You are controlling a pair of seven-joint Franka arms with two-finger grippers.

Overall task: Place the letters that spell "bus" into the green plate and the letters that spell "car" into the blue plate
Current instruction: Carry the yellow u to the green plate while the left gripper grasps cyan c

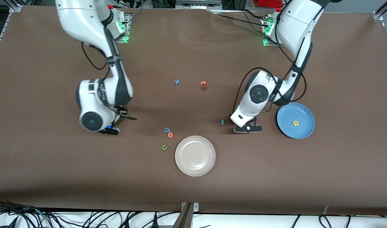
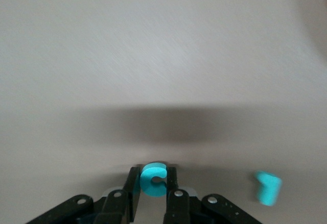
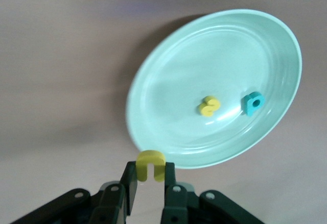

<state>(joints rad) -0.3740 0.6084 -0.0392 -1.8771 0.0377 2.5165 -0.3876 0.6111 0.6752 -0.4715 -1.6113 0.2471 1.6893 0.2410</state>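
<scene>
The left claw (image 2: 152,193) is squeezing the teal c (image 2: 153,179) between its two fingers, low over the bench (image 1: 193,47) just beside the blue plate (image 1: 304,110), toward the right arm's end from it. It is holding the c tight so it can carry it to that plate, where the yellow a (image 1: 295,123) is already lying. The teal r (image 1: 222,121) is still lying on the bench near the blue plate, so it probably goes next. The right claw (image 3: 150,183) is pinching the yellow u (image 3: 150,165) just over the rim of the green plate (image 3: 168,101). The yellow s (image 3: 209,106) and the teal b (image 3: 252,102) are sitting in that plate, so the u looks like the last letter for "bus".
</scene>
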